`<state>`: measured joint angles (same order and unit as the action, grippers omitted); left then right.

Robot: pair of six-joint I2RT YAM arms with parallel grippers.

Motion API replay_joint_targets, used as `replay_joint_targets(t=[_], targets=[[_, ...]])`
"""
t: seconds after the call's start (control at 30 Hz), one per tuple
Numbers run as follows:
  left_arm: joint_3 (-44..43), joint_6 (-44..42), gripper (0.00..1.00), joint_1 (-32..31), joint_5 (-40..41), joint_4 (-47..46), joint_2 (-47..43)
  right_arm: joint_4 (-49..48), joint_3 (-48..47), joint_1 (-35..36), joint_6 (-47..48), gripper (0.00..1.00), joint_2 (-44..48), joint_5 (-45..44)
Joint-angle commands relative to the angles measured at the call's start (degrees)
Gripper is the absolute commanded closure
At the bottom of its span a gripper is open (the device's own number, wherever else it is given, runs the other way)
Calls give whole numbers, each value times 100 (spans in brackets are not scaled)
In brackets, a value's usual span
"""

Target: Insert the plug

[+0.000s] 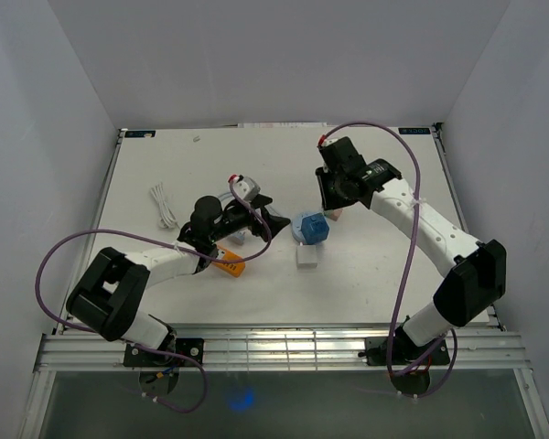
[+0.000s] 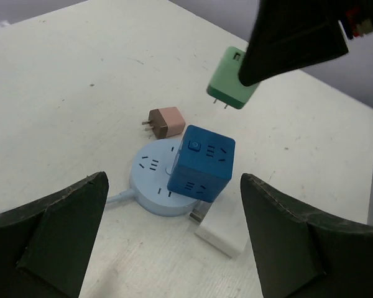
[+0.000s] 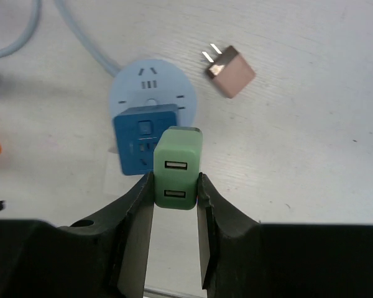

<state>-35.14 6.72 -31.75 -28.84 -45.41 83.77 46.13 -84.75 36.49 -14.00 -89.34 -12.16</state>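
Observation:
My right gripper (image 3: 176, 186) is shut on a green USB plug (image 3: 177, 167) and holds it in the air, prongs pointing down, just above and right of the dark blue socket cube (image 3: 137, 146). The cube stands on a round light-blue socket disc (image 3: 152, 87). In the left wrist view the green plug (image 2: 231, 89) hangs above the table behind the cube (image 2: 202, 162) and the disc (image 2: 149, 180). My left gripper (image 2: 174, 248) is open and empty, its fingers (image 2: 56, 242) spread wide in front of the cube. In the top view the grippers, left (image 1: 276, 219) and right (image 1: 329, 201), flank the cube (image 1: 311, 228).
A pink-brown plug (image 2: 165, 123) lies on its side to the right of the disc. A white adapter (image 2: 221, 230) lies against the cube's near side. An orange object (image 1: 229, 265) and a coiled white cable (image 1: 165, 206) lie to the left. The disc's light-blue cord (image 3: 81, 37) runs away leftward.

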Motion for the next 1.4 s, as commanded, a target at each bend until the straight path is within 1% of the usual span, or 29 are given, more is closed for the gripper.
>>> replay_joint_targets(t=[0.0,0.03,0.07,0.1,0.17,0.2,0.23,0.27,0.4,0.53,0.57,0.67,0.73,0.8,0.87,0.93,0.97,1.03,1.2,1.27,1.37], targets=[[16,1494,2,-24,931,-66,-159,-315,300,-124,29,92,399,-778],[-28,1708,2,-24,1098,75,-98,-315,458,-159,29,92,417,-883],[-81,1927,2,-24,1535,233,-63,-324,546,-186,-23,92,435,-1084],[-160,2364,2,-24,1722,652,-10,-359,634,-204,-33,92,452,-1139],[-502,2640,2,-16,1855,1076,209,-411,845,-247,-33,92,435,-1244],[-773,2876,2,-16,1969,1548,306,-455,898,-274,-50,92,418,-1314],[-880,2948,2,-16,2005,1735,385,-473,951,-309,-50,92,400,-1324],[-959,2992,2,-16,2005,1850,543,-499,1039,-335,-42,92,382,-1315],[-1127,3247,2,19,2145,2176,702,-657,1276,-371,-6,92,347,-1158],[-1127,3564,2,308,1805,2220,869,-947,1584,-371,-15,92,365,-736],[-1136,3686,2,370,1725,2273,939,-1131,1637,-362,-6,92,373,-456],[-1118,3950,2,608,1434,2282,1185,-1474,1760,-266,20,92,365,-155],[-1136,4012,2,740,1364,2273,1361,-1467,1646,-29,11,92,242,-120],[-1197,4109,2,880,1311,2291,1467,-1362,1489,173,-94,92,102,196],[-1259,4153,2,951,1320,2299,1572,-1405,1374,638,-138,92,92,320],[-1494,3961,2,986,1302,2378,1730,-1475,1277,1086,-138,92,145,293],[-1601,3899,2,986,1337,2544,1792,-1527,1285,1149,-129,92,188,424],[-1907,3732,2,1004,1381,2624,1941,-1807,1382,1176,-59,92,390,679],[-2620,3714,2,1056,1197,2748,2723,-1783,1452,1036,125,92,707,346],[-2997,3679,2,1065,1056,2826,2969,-1783,1470,895,195,92,777,364],[-3323,3678,2,1065,1012,2853,3356,-1774,1470,737,327,92,743,171]])
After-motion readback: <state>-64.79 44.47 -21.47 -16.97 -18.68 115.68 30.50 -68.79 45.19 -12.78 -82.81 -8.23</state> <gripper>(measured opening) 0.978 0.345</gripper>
